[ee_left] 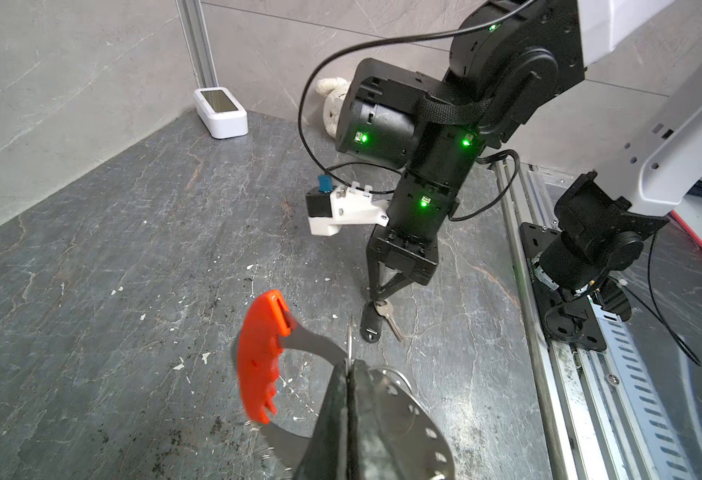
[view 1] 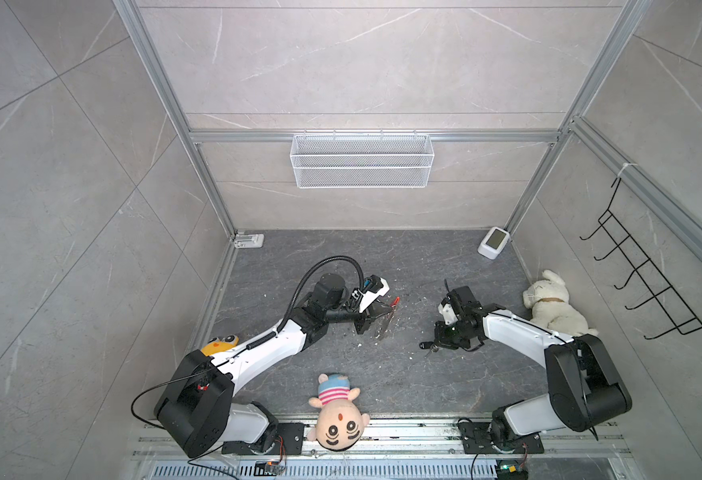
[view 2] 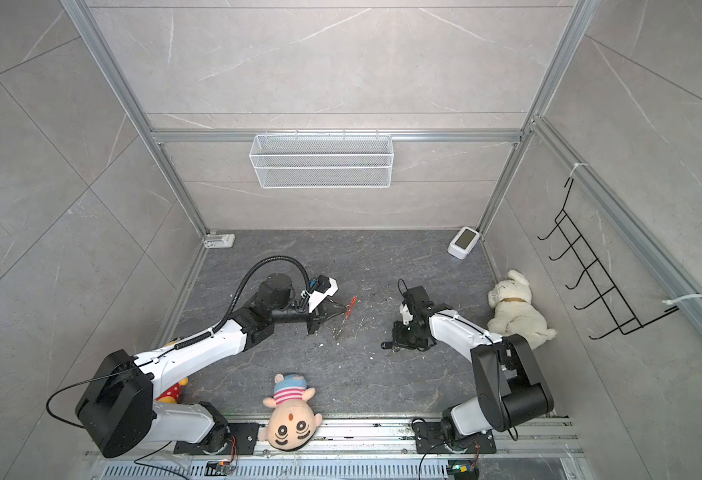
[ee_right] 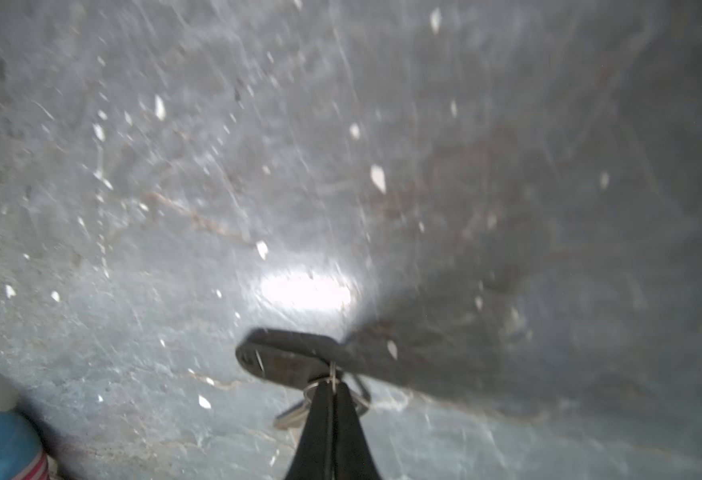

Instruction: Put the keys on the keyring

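Note:
My left gripper [ee_left: 351, 365] is shut on the keyring [ee_left: 407, 415], a flat oval metal loop with a red plastic segment [ee_left: 260, 353]. In both top views it holds the keyring [view 1: 387, 318] [view 2: 346, 312] up on edge over the middle of the floor. To the right, the keys [view 1: 429, 347] [view 2: 387, 346] are a black fob with a small metal key [ee_left: 372, 324]. My right gripper [ee_right: 332, 388] points down, shut on their thin wire ring, low at the floor. Whether the fob [ee_right: 283, 359] still touches the floor I cannot tell.
A striped-hat plush doll [view 1: 337, 415] lies at the front edge and a white plush dog [view 1: 557, 307] at the right wall. A yellow plush [view 1: 220, 343] shows behind the left arm. A white device [view 1: 494, 242] sits in the back right corner. Small white crumbs litter the floor.

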You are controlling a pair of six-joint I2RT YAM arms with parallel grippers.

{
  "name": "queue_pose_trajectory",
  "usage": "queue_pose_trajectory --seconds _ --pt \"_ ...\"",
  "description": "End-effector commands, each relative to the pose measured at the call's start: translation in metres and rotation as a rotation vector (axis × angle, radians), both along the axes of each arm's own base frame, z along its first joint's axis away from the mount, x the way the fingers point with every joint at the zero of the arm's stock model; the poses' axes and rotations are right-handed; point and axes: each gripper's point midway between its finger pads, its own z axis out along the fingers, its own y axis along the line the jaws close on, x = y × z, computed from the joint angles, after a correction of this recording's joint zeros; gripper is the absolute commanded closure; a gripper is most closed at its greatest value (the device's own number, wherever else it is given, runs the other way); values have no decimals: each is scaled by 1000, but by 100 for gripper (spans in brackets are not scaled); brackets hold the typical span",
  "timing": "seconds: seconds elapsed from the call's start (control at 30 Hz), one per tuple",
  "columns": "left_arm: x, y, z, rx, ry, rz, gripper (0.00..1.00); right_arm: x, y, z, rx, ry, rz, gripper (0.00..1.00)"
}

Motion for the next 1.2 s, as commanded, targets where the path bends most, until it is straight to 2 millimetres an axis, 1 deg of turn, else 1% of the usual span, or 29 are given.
queue_pose_trajectory --seconds 0.0,0.07,0.13,0.17,0.23,0.33,0.47,0.53,0.63,0.8,1.17 --pt "-4 -7 24 -95 -31 -38 100 27 9 32 49 -134 -3 77" --pt "-4 -7 23 -100 -26 -34 100 26 10 53 70 -195 3 69" --pt "-4 -8 21 -104 -20 -33 100 21 13 79 114 -280 21 63" --pt "-3 -8 21 -106 -14 -33 100 18 16 91 148 -318 39 63" --pt "-4 -9 21 -111 -5 -40 100 7 37 119 272 -424 131 63" --pt "-6 -11 23 -121 1 -60 100 -11 63 157 431 -568 270 64" --pt "-11 -11 33 -139 -7 -96 100 -29 83 203 581 -705 408 65" --pt "-12 -11 38 -151 -1 -118 100 -33 89 218 626 -738 447 65" --pt "-17 -12 48 -173 6 -164 100 -33 96 227 654 -739 487 65" --pt "-21 -13 59 -193 10 -202 100 -30 106 240 677 -736 543 67" --pt "-24 -16 66 -213 35 -253 100 -27 123 244 687 -728 594 77"
